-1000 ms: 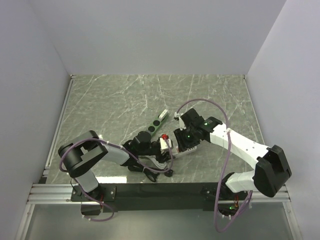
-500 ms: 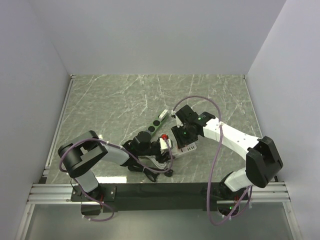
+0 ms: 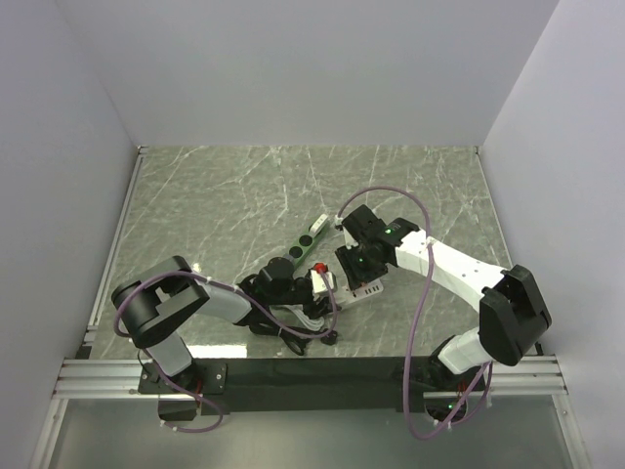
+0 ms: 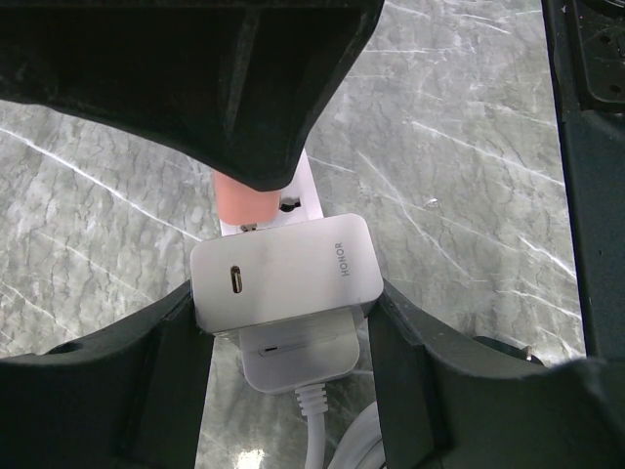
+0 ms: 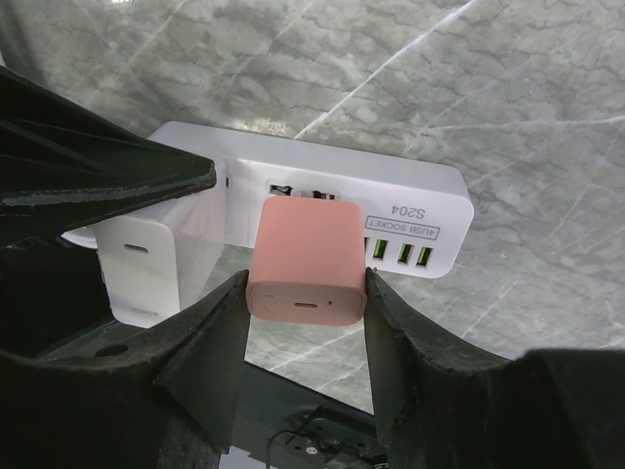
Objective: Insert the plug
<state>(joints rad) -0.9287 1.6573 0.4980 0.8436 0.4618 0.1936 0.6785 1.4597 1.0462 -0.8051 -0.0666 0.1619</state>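
Note:
My right gripper (image 5: 308, 293) is shut on a pink plug (image 5: 308, 259) and holds it against the face of a white power strip (image 5: 415, 200), at a socket beside the USB ports. The prongs are hidden. My left gripper (image 4: 288, 322) is shut on a white HONOR charger (image 4: 283, 274) that sits in the same strip. The pink plug (image 4: 244, 200) shows just beyond the charger in the left wrist view. In the top view both grippers, the left (image 3: 309, 283) and the right (image 3: 342, 272), meet at the strip (image 3: 369, 287) near the table's front middle.
A green bar with black round parts (image 3: 309, 237) lies just behind the grippers. The strip's white cable (image 4: 327, 440) and dark cables (image 3: 298, 337) coil near the front edge. Grey walls enclose the marble table (image 3: 244, 186) on three sides.
The right arm has shifted only slightly and kept the pink plug at the power strip, close to the left gripper. The left arm has held still.

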